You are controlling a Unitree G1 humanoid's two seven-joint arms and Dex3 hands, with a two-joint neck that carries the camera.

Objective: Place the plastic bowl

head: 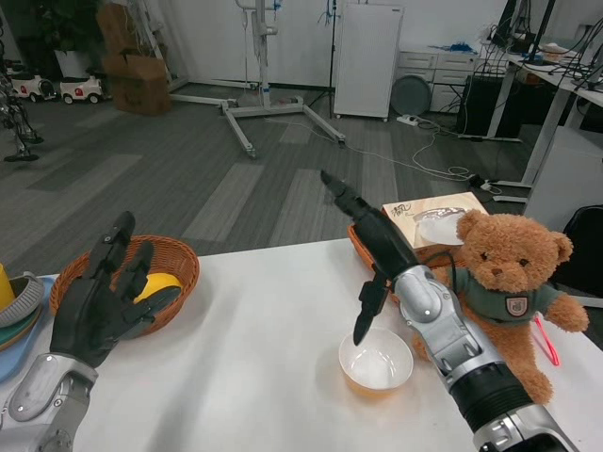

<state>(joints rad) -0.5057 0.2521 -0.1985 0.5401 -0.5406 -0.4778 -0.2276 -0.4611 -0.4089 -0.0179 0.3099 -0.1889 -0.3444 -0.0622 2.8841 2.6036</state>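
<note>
Bowl is sitting upright on the white tabletop near the teddy bear, while the right hand is hovering above it, fingers spread and holding nothing, and the left hand is waiting spread before the orange basket at left.

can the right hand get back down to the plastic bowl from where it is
Probably yes. The right robot hand is raised just above and behind the plastic bowl, fingers spread and holding nothing, with bare table between them. The teddy bear sits close on the right but not over the bowl.
</note>
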